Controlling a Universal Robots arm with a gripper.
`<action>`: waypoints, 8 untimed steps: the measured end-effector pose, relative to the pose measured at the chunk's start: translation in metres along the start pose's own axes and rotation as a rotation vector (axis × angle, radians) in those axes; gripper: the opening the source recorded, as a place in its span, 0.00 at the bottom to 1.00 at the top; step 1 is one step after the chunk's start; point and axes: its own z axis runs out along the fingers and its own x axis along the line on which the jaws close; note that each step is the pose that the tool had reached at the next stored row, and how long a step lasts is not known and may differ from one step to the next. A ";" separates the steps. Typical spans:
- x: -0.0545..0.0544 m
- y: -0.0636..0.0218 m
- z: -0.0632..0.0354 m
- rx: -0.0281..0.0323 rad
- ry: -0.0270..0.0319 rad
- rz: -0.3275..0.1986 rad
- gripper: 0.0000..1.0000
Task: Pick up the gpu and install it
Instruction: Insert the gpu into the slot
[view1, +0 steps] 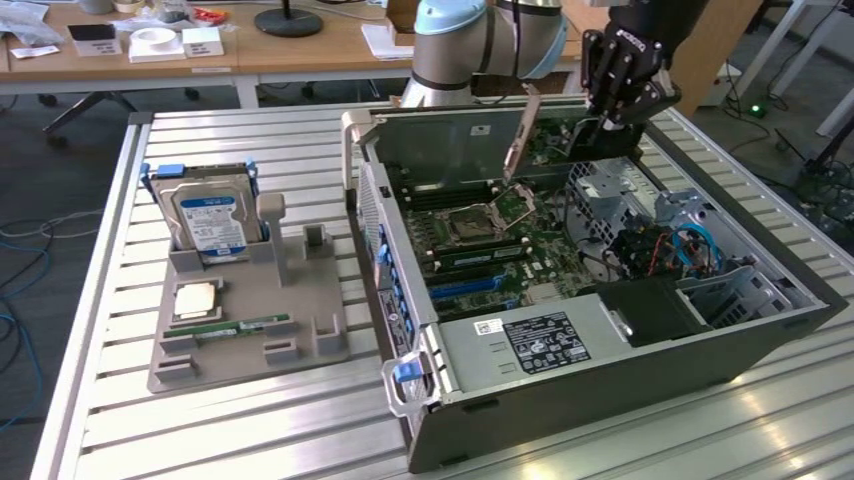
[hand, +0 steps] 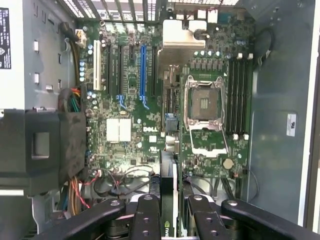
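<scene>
Hanging over the open computer case (view1: 601, 400), the gripper (view1: 617, 120) has its fingers partly closed on the gpu (view1: 585, 140), pinching the card by its upper edge. The card hangs on edge above the motherboard (hand: 125, 100), beside the open CPU socket (hand: 204, 107). On the exterior view's left, a hard drive (view1: 211, 222) stands upright in a grey holder (view1: 307, 330).

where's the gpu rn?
Wrist view: the gpu is edge-on between the fingers, above the motherboard, beside the CPU socket. Exterior view: over the far end of the open case.
</scene>
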 end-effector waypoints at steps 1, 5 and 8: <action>0.000 0.0018 0.0008 0.0000 0.0003 0.000 0.26; 0.000 0.0084 0.0022 0.0000 0.0005 0.000 0.26; 0.000 0.0095 0.0027 0.0001 0.0005 0.000 0.26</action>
